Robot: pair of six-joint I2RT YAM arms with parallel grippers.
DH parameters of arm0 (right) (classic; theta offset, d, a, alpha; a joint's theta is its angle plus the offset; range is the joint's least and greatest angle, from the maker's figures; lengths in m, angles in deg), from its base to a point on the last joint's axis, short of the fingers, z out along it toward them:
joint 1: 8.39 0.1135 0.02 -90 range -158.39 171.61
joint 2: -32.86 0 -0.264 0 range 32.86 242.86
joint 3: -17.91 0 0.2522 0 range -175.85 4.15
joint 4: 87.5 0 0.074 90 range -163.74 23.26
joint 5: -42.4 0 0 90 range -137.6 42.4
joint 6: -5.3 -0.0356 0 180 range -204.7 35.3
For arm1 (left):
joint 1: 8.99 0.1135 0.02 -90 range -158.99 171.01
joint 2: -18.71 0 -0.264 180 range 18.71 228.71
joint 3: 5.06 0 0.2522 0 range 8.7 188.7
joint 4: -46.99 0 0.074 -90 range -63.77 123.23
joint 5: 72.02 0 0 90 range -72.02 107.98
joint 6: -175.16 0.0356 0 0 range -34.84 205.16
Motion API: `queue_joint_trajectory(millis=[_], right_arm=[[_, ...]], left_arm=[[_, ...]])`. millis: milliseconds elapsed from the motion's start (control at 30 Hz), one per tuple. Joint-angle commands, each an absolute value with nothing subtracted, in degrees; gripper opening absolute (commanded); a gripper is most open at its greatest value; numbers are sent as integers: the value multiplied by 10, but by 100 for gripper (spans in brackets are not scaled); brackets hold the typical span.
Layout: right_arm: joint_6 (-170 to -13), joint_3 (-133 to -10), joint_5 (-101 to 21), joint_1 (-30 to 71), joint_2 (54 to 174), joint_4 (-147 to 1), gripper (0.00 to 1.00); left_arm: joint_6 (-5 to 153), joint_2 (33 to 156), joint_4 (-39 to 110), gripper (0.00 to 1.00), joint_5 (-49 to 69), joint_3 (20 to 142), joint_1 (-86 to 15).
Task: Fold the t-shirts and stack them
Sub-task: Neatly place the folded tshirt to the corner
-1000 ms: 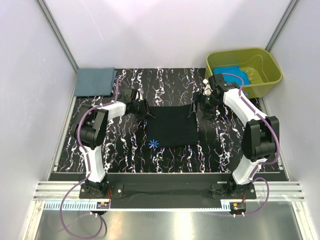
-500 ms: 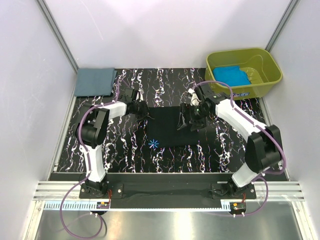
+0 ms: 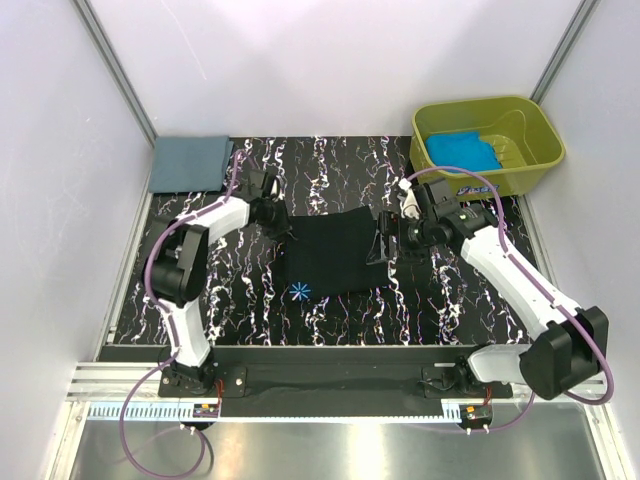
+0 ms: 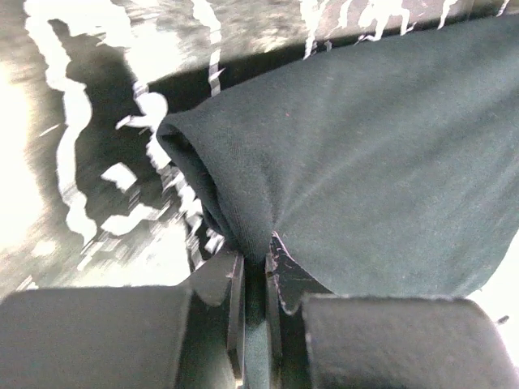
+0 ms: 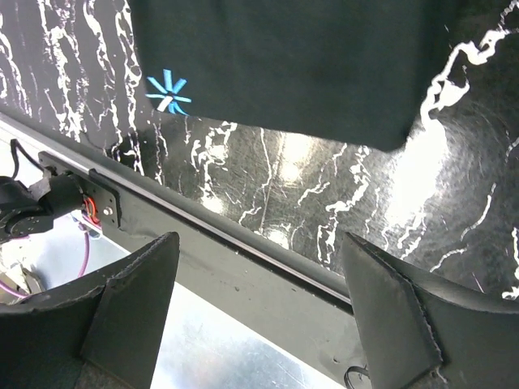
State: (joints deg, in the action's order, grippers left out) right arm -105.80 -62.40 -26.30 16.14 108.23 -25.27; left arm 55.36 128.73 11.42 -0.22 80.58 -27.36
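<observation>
A folded black t-shirt with a blue star print lies mid-table. My left gripper is shut on its far left corner; in the left wrist view the gripper pinches a bunched fold of the black t-shirt. The right gripper hovers open over the shirt's right edge. Seen from the right wrist, that gripper holds nothing, and the black t-shirt lies beyond it. A folded grey-blue t-shirt rests at the far left corner. The turquoise t-shirt lies in the tub.
The olive-green tub stands at the far right corner, partly off the marbled tabletop. The table's near rail and the metal shelf below run under the right gripper. White walls enclose the back and sides.
The left gripper closed on the shirt's far left corner, pulling that corner outward. The right arm swung away from the far right corner, nearer and over the shirt's right edge, jaws still open.
</observation>
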Motion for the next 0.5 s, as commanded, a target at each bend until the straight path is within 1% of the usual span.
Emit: queue_joint_trajectory(millis=[0, 200, 300, 367, 467], right_arm=[[-1071, -612, -285, 160, 1060, -245, 88], [-1059, -617, -291, 160, 1071, -244, 87], [-1054, -629, -286, 161, 1091, -245, 88], [-1054, -643, -266, 161, 1110, -246, 88], [-1054, -665, -255, 160, 1128, -244, 87]], left_arm=[[594, 1225, 70, 0, 65, 803, -271], [617, 1221, 55, 0, 81, 820, -271], [634, 1227, 28, 0, 114, 846, -271], [658, 1234, -1, 0, 149, 876, -271], [698, 1244, -43, 0, 240, 923, -271]])
